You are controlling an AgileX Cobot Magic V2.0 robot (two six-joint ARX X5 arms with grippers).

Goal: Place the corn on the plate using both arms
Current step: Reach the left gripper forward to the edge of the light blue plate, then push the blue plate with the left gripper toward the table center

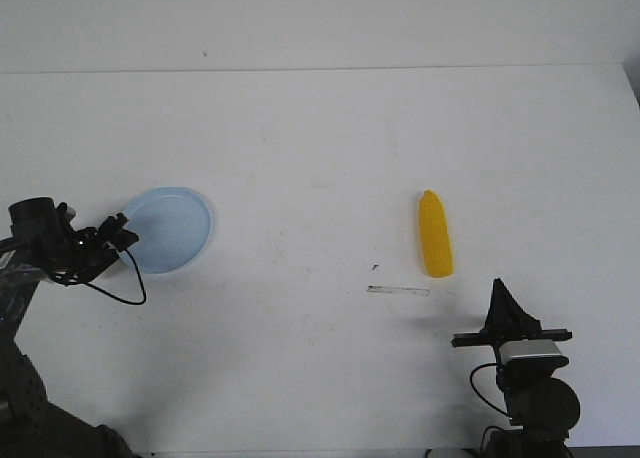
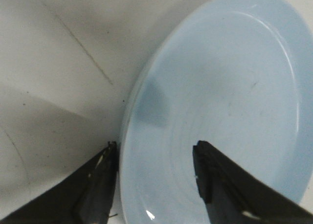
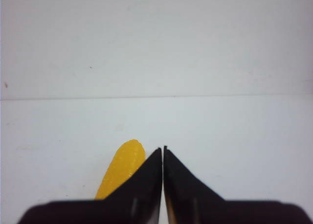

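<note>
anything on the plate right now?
Nothing lies in the plate: its visible surface is bare. The left gripper is open, one finger over the plate's inside, the other outside the rim, hiding a small patch. The corn lies on the table, apart.

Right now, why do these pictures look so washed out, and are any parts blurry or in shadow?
Front view: the white table is brightly lit and nearly blown out; soft shadows lie beside the corn and under the arms. Left wrist view: the plate is close and soft, with a dark patch and a small glint near the left gripper. Right wrist view: the right gripper looks dark and blurry.
</note>
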